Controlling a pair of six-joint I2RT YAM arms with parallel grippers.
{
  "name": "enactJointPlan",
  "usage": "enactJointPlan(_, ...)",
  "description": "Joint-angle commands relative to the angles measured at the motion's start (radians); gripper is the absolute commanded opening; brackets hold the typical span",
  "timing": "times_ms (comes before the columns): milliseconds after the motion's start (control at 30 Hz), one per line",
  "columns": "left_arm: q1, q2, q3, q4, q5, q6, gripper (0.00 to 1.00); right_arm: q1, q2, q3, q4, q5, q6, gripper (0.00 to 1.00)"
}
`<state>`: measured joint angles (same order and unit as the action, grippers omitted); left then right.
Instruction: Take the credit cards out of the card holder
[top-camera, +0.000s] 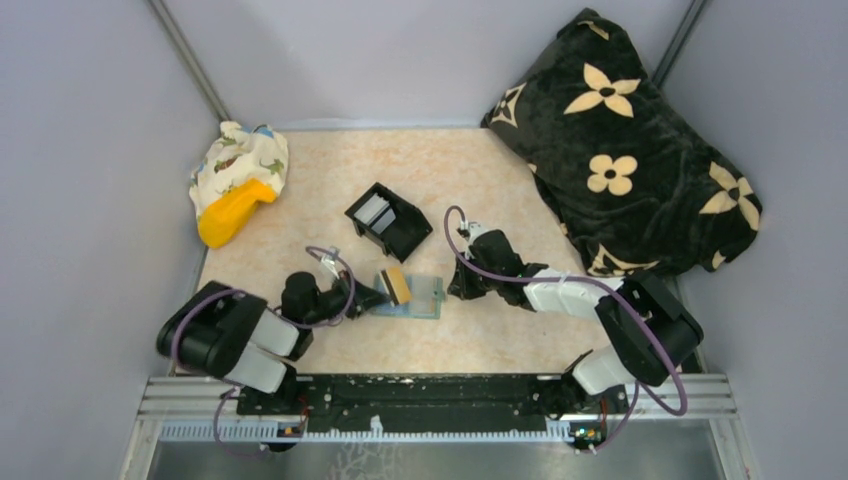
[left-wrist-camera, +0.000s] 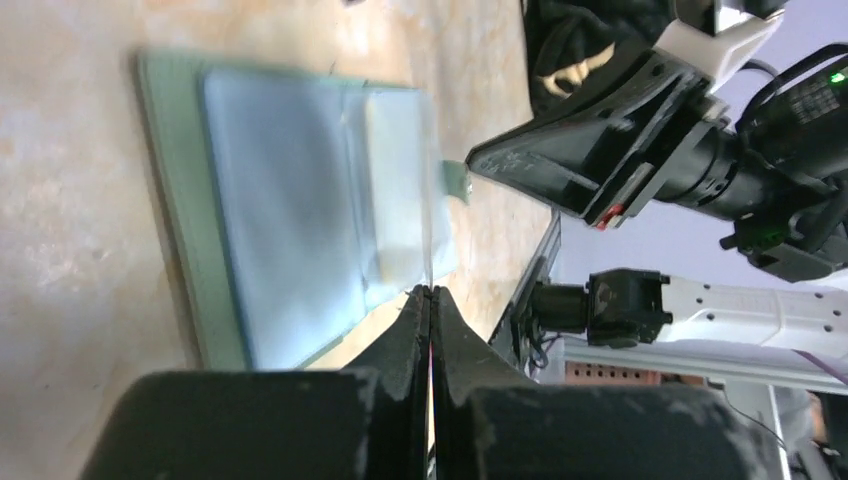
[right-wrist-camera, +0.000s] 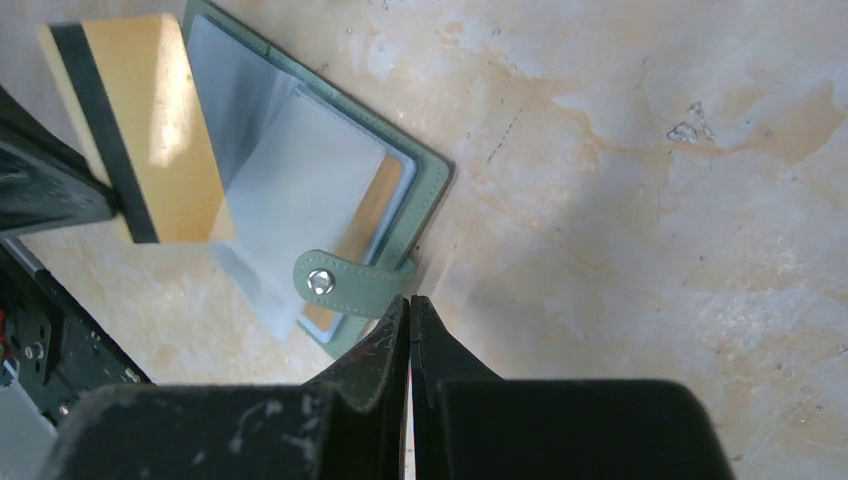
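L fingers (left-wrist-camera: 415, 325) pinch gold card (right-wrist-camera: 170, 110), box (top-camera: 412, 238) beyond

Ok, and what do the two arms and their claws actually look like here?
Both arms are black at the joints with white shell sections, the left arm and right arm each trailing a looped purple cable. The left claw and right claw have matte black, scuffed wedge-shaped fingers tapering to thin tips. A green light glows on the right arm.
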<state>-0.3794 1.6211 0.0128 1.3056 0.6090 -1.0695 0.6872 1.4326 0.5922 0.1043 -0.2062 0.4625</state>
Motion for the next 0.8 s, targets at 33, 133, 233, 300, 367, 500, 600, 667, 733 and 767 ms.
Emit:
enactJointPlan(33, -0.005, -0.392, 0.134, -0.725, -0.151, 0.28, 0.0, 0.01, 0.012, 0.039, 0.046, -0.011, -0.011, 0.0)
enactJointPlan(133, -0.005, -0.555, 0.185, -0.926, -0.211, 0.351, 0.0, 0.009, 0.014, 0.042, 0.056, -0.022, -0.009, 0.0)
enactJointPlan(233, -0.004, -0.646, 0.213, -0.983, -0.177, 0.362, 0.0, 0.009, 0.007, 0.053, 0.062, -0.029, -0.01, 0.0)
enactJointPlan(300, -0.004, -0.711, 0.232, -1.015, -0.171, 0.368, 0.0, 0.01, -0.014, 0.054, 0.076, -0.028, -0.013, 0.0)
enactJointPlan(367, -0.003, -0.774, 0.252, -1.04, -0.166, 0.377, 0.0, 0.008, -0.048, 0.054, 0.086, -0.019, -0.02, 0.0)
enactJointPlan(500, -0.003, -0.861, 0.295, -1.045, -0.133, 0.382, 0.0, -0.021, -0.135, 0.06, 0.12, -0.038, -0.034, 0.0)
enactJointPlan(600, -0.004, -0.887, 0.299, -0.942, -0.109, 0.35, 0.0, -0.073, -0.199, 0.06, 0.206, -0.119, 0.002, 0.06)
enactJointPlan(667, -0.004, -0.864, 0.335, -0.913, -0.081, 0.349, 0.0, -0.102, -0.218, 0.081, 0.239, -0.187, 0.01, 0.16)
enactJointPlan(733, -0.004, -0.812, 0.385, -0.93, -0.036, 0.364, 0.0, -0.123, -0.221, 0.109, 0.247, -0.226, 0.011, 0.27)
enactJointPlan(767, -0.004, -0.786, 0.426, -0.947, -0.018, 0.376, 0.0, -0.129, -0.222, 0.117, 0.252, -0.234, 0.011, 0.32)
